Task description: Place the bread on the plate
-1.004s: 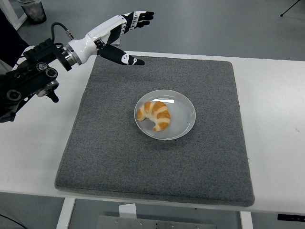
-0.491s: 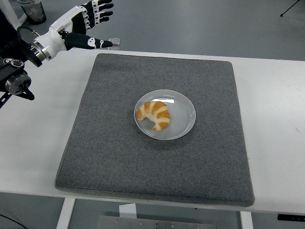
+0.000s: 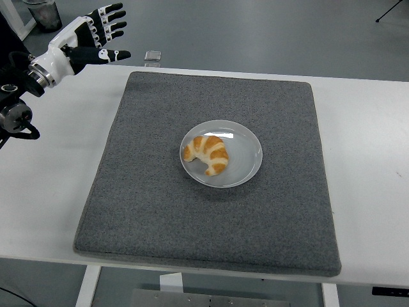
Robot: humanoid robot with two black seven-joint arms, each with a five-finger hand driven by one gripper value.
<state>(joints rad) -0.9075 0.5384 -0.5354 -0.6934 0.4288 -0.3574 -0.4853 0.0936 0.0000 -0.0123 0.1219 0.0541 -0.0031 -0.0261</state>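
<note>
The croissant (image 3: pixel 207 154) is sitting on the white plate (image 3: pixel 246 167), left of its middle, and the plate's in the centre of the grey mat (image 3: pixel 140 192). The left hand (image 3: pixel 89 39) hangs up at the table's far-left corner – fingers spread, holding nothing, well apart from the plate.

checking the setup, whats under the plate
The plate sits on the grey mat, which lies on the white table. The mat beneath the plate is hidden.
</note>
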